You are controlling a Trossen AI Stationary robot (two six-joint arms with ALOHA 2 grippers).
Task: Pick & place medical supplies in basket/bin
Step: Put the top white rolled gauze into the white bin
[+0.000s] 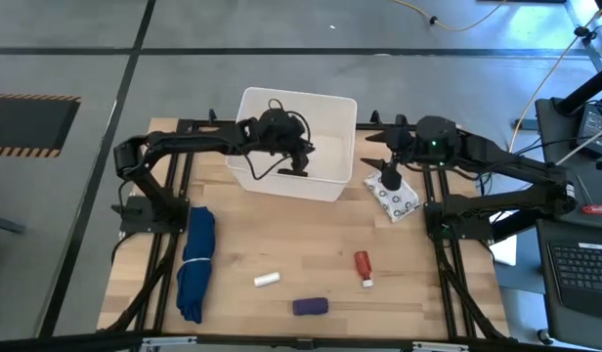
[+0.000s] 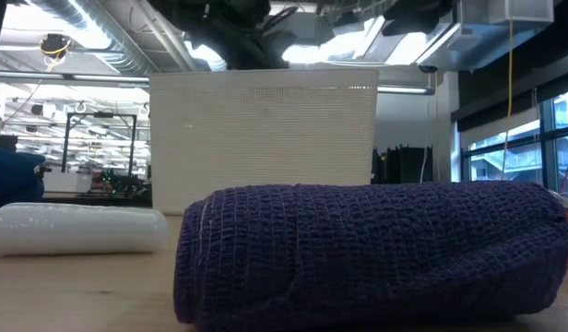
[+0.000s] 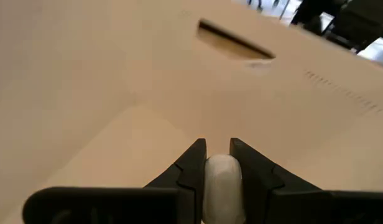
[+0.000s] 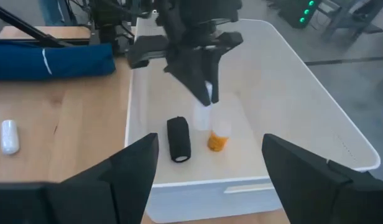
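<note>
- Our left hand [image 4: 207,93] is inside the white bin [image 1: 250,108], fingers clamped on a white roll [image 3: 222,180], nose pointed down at the bin floor.
- Directly under that hand, already in the bin: a black oblong piece [image 4: 178,139] and an orange-bodied vial [image 4: 217,138]. The held roll hangs well above the vial, clear of its white cap.
- Our right hand [image 1: 390,179] sits just outside the bin's side wall, over the white pouch with dark round marks. Its wrist view shows the fingers spread wide, nothing between them.
- Not binned yet, well away from both hands on the desk [image 1: 281,244]: a second white roll [image 1: 268,280], the red tube [image 1: 363,266], the purple oblong [image 1: 310,306]. The blue cloth [image 1: 195,262] lies along the left arm's side and isn't cargo.
- Judged step: release of the roll into the bin.
- Risks as we see them:
  - Dropping the roll onto the vial could tip or roll it; it stays in the bin, so low cost.
  - Pushing the left hand much lower before release would press the roll into the vial or the bin floor.
  - Both hands are close across the bin wall, so a left-arm lift-out angled toward the right arm could clip it.
  - The pouch is flat, so the right hand's fingers may skate off it.
</note>
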